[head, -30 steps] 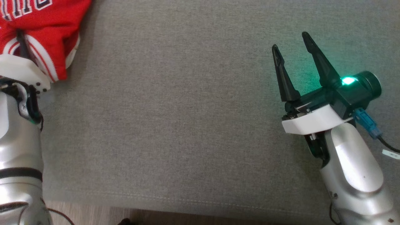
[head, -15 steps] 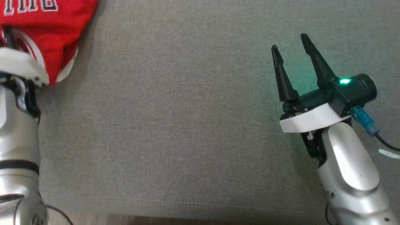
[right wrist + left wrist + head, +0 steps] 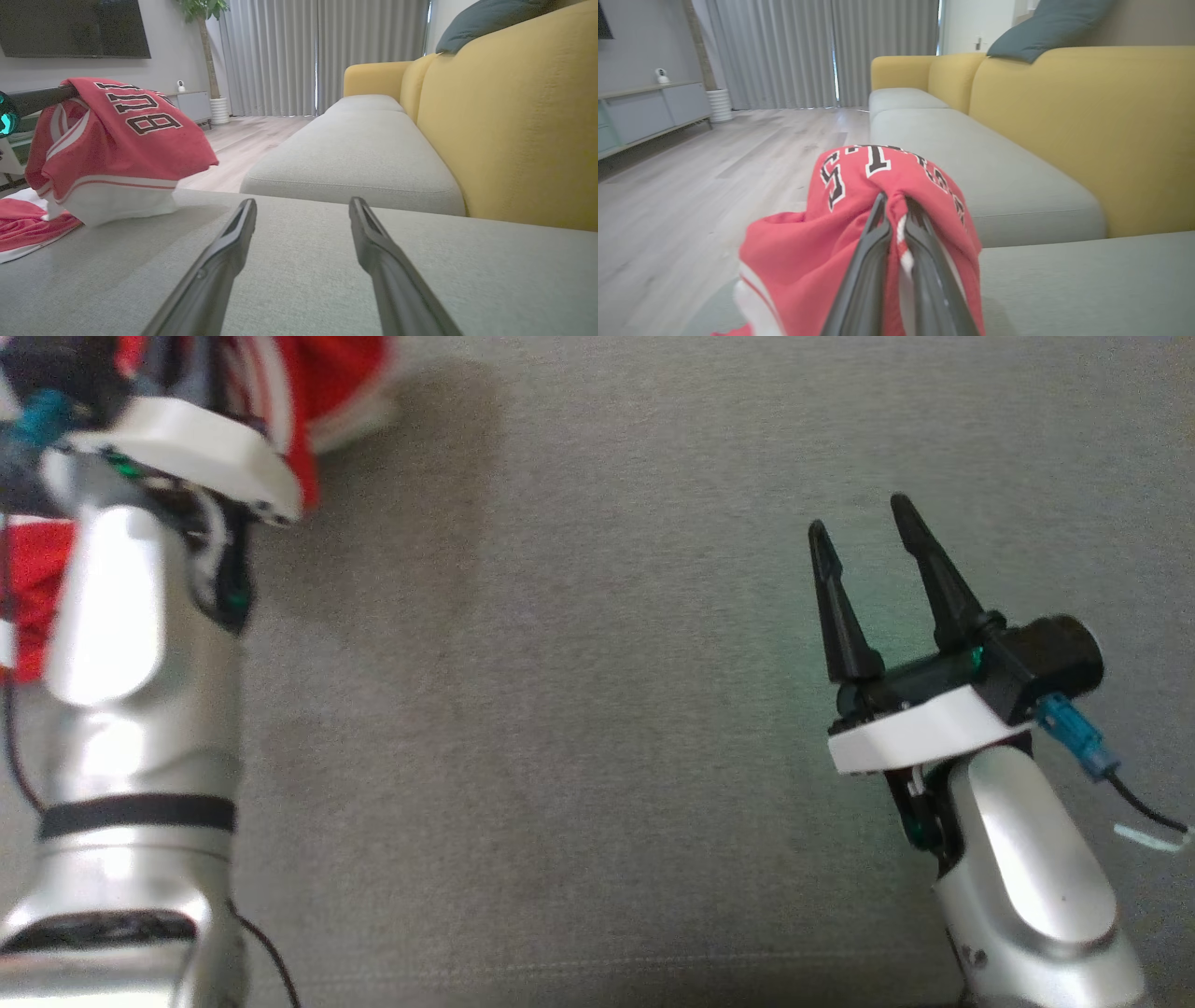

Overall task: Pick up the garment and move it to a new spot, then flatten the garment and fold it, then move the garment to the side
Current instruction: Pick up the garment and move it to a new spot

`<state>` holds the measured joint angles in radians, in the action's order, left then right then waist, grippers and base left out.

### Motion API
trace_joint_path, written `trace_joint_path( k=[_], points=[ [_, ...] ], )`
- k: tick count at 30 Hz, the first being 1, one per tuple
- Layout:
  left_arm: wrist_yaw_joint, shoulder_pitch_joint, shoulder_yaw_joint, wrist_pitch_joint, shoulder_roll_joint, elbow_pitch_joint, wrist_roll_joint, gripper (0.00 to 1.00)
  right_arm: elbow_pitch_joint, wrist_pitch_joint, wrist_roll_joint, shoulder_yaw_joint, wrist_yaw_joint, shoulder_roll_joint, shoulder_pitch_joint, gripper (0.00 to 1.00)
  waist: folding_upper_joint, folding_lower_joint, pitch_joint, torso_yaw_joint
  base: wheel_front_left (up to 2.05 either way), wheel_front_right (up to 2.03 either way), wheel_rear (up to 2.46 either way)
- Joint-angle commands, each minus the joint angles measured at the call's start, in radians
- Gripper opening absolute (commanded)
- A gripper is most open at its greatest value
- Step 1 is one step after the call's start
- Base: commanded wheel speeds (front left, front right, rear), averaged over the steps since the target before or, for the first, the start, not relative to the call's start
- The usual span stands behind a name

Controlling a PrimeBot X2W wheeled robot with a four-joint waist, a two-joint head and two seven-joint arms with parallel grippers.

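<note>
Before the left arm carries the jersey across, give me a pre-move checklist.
1. Left jaws shut on the jersey: ok.
2. Jersey fully off the seat: not ok, one end lies on it at the far left of the right wrist view.
3. Right jaws open, holding nothing: ok.
4. Right jaws apart from the jersey: ok.
5. Which part of the jersey is pinched, hem or bunch: cannot tell.

The grey seat cushion (image 3: 579, 728) lay bare and wide across the middle. At its left end the red garment (image 3: 117, 140), bunched on the clamped left gripper (image 3: 894, 199), blocked the way; the yellow backrest (image 3: 514, 130) rose ahead and right of the spread right gripper (image 3: 864, 523)
</note>
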<state>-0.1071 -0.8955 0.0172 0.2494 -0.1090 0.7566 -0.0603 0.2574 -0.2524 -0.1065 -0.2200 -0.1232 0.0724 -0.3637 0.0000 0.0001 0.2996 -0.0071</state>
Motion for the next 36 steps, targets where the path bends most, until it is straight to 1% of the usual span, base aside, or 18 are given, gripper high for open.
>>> trace_joint_path(
  k=[1, 4, 7, 11, 13, 15, 17, 19, 22, 23, 24, 26, 29, 36],
  points=[
    [-0.005, -0.008, -0.013, 0.012, -0.029, -0.046, -0.012, 0.0, -0.033, -0.009, -0.011, -0.017, -0.008, -0.017, 0.013, 1.0, 0.0, -0.0001, -0.019, -0.031, 0.0, 0.0, 0.0],
    [-0.012, 0.023, 0.028, 0.012, 0.01, -0.082, -0.028, 0.0, -0.034, -0.009, -0.016, -0.011, -0.008, -0.019, 0.023, 1.0, 0.0, -0.0001, -0.03, -0.062, 0.0, 0.0, 0.0],
    [-0.017, 0.064, 0.09, 0.012, 0.041, -0.113, -0.05, 0.0, -0.032, -0.009, -0.02, -0.006, -0.008, -0.021, 0.029, 1.0, 0.0, -0.0001, -0.038, -0.091, 0.0, 0.0, 0.0],
    [-0.02, 0.12, 0.173, 0.012, 0.056, -0.147, -0.103, 0.0, -0.031, -0.009, -0.027, -0.01, -0.008, -0.022, 0.034, 1.0, 0.0, -0.0001, -0.047, -0.131, 0.0, 0.0, 0.0],
    [-0.019, 0.151, 0.229, 0.012, 0.058, -0.175, -0.173, 0.0, -0.032, -0.009, -0.036, -0.015, -0.008, -0.022, 0.036, 1.0, 0.0, -0.0001, -0.049, -0.149, 0.0, 0.0, 0.0],
    [0.002, 0.184, 0.298, 0.012, 0.058, -0.21, -0.233, 0.0, -0.033, -0.009, -0.045, -0.013, -0.008, -0.022, 0.038, 1.0, 0.0, -0.0001, -0.05, -0.16, 0.0, 0.0, 0.0],
    [0.034, 0.217, 0.359, 0.012, 0.058, -0.233, -0.281, 0.0, -0.033, -0.009, -0.051, -0.015, -0.008, -0.022, 0.04, 1.0, 0.0, -0.0001, -0.051, -0.168, 0.0, 0.0, 0.0],
    [0.067, 0.247, 0.402, 0.012, 0.058, -0.254, -0.303, 0.0, -0.033, -0.009, -0.056, -0.017, -0.008, -0.022, 0.044, 1.0, 0.0, -0.0001, -0.053, -0.174, 0.0, 0.0, 0.0],
    [0.093, 0.284, 0.44, 0.012, 0.059, -0.286, -0.312, 0.0, -0.03, -0.009, -0.063, -0.013, -0.008, -0.022, 0.05, 1.0, 0.0, -0.0001, -0.059, -0.176, 0.0, 0.0, 0.0],
    [0.102, 0.3, 0.44, 0.012, 0.059, -0.301, -0.313, 0.47, -0.029, -0.009, -0.064, -0.012, -0.008, -0.022, 0.052, 1.0, 0.0, -0.0001, -0.061, -0.175, 0.0, 0.0, 0.0],
    [0.108, 0.317, 0.444, 0.012, 0.059, -0.309, -0.31, 1.0, -0.028, -0.009, -0.065, -0.009, -0.008, -0.022, 0.055, 1.0, 0.0, -0.0001, -0.063, -0.172, 0.0, 0.0, 0.0],
    [0.117, 0.351, 0.445, 0.012, 0.059, -0.31, -0.302, 1.0, -0.027, -0.009, -0.067, -0.004, -0.008, -0.022, 0.061, 1.0, 0.0, -0.0001, -0.071, -0.165, 0.0, 0.0, 0.0],
    [0.133, 0.397, 0.417, 0.012, 0.056, -0.318, -0.277, 1.0, -0.023, -0.009, -0.068, -0.002, -0.008, -0.022, 0.067, 1.0, 0.0, -0.0001, -0.082, -0.153, 0.0, 0.0, 0.0],
    [0.162, 0.525, 0.28, 0.012, 0.026, -0.41, -0.222, 1.0, -0.017, -0.009, -0.06, 0.008, -0.008, -0.022, 0.085, 1.0, 0.0, -0.0001, -0.116, -0.108, 0.0, 0.0, 0.0]
  ],
)
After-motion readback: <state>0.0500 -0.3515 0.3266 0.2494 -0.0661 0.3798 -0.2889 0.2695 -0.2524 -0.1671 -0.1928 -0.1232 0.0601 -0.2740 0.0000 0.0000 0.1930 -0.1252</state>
